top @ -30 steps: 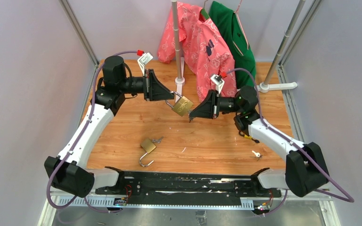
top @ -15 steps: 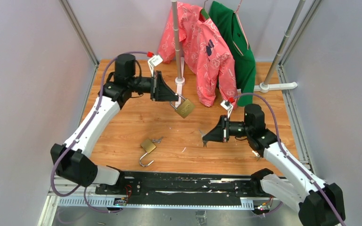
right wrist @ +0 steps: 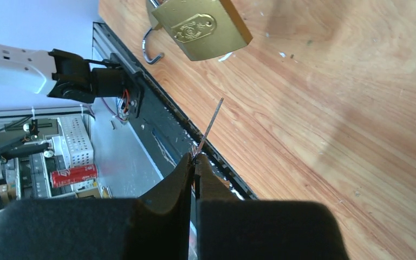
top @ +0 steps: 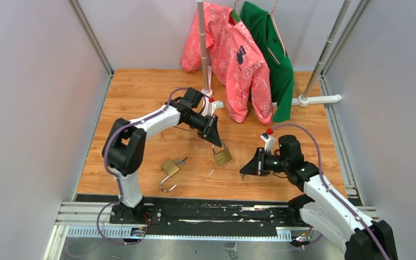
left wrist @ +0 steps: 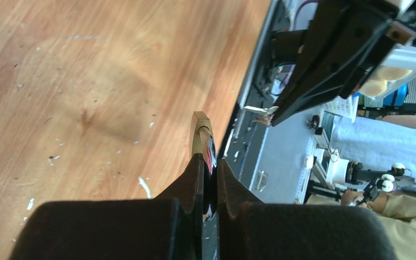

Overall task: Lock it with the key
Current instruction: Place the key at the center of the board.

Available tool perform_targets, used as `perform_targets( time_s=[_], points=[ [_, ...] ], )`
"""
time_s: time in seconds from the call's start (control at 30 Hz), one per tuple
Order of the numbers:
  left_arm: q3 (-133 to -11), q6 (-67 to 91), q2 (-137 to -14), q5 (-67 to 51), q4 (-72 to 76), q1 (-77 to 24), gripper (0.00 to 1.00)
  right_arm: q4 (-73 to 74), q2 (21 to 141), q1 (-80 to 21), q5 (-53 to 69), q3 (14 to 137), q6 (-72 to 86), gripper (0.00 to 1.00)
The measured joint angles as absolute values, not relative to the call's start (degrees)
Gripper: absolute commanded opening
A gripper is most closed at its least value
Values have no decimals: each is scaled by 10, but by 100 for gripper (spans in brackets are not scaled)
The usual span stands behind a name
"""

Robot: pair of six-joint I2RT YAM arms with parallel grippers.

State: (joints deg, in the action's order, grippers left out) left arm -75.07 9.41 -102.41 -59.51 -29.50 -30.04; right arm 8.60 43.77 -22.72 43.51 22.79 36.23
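- Left claw [top: 217,142]: pressed together on the shackle end of the padlock [top: 222,157], which hangs below it over the middle of the surface [top: 141,103].
- Right claw [top: 244,171]: pinches the key [right wrist: 210,125], blade jutting past the fingertips.
- Governing relation: the padlock lies ahead of the blade tip, apart from it. The blade's axis points roughly at the padlock body. The keyway is not visible.

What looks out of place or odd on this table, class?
A spare padlock lies open-shackled on the table, keys beside it, while the left gripper holds the hanging padlock and the right gripper a key.
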Motion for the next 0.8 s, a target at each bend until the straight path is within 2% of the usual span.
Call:
perform_targets(
  time_s=[0.27, 0.6, 0.67, 0.7, 0.73, 0.8],
  points=[
    [-792, 83, -1133, -562, -291, -310, 0, 4, 526, -232, 416, 184, 389, 0],
    [-791, 123, -1174, -543, -230, -314, 0, -107, 673, -289, 399, 182, 401, 1],
    [-790, 128, -1174, -539, -227, -314, 0, -107, 680, -292, 389, 182, 398, 10],
    [-790, 131, -1174, -536, -226, -314, 4, -104, 682, -292, 383, 183, 394, 16],
    [-790, 132, -1174, -534, -226, -315, 15, -101, 684, -292, 378, 185, 392, 23],
    [-790, 134, -1174, -526, -226, -316, 31, -88, 690, -292, 367, 194, 381, 36]
  ],
)
